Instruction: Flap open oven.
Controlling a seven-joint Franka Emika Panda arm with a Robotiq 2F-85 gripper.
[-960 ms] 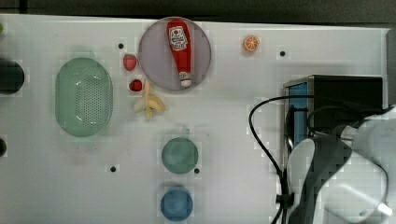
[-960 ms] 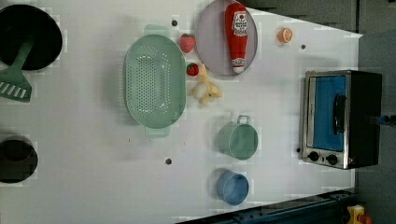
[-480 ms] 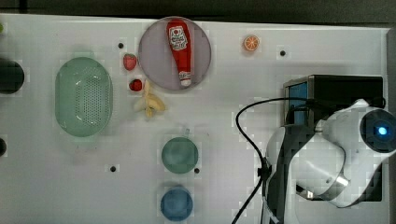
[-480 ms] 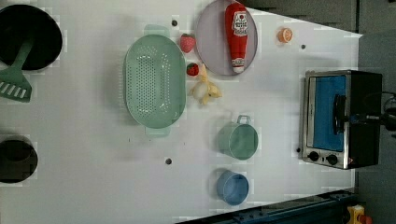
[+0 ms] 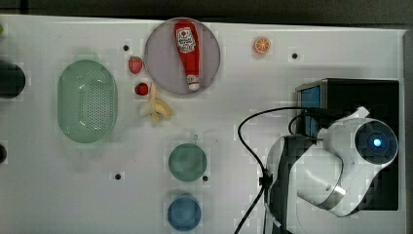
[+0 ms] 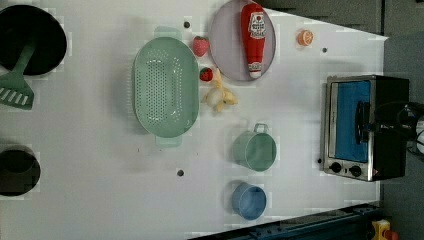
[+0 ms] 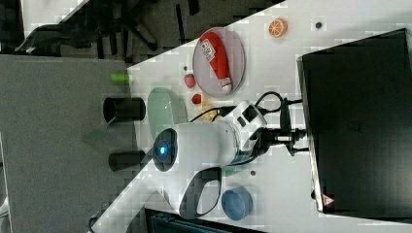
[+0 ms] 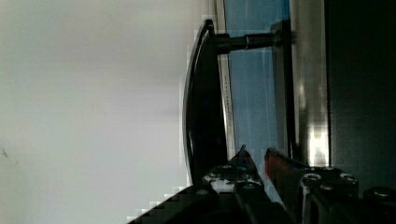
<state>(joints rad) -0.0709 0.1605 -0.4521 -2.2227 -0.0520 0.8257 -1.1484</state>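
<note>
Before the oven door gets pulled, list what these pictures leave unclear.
- Oven front, top view: mostly covered by the arm.
- Door and knobs, right view: turned away, just the black casing shows.
- Claw on the handle, wrist view: tips sit close to the bar, contact cannot be told.
- Oven's inside, left view: blue glass hides it.
</note>
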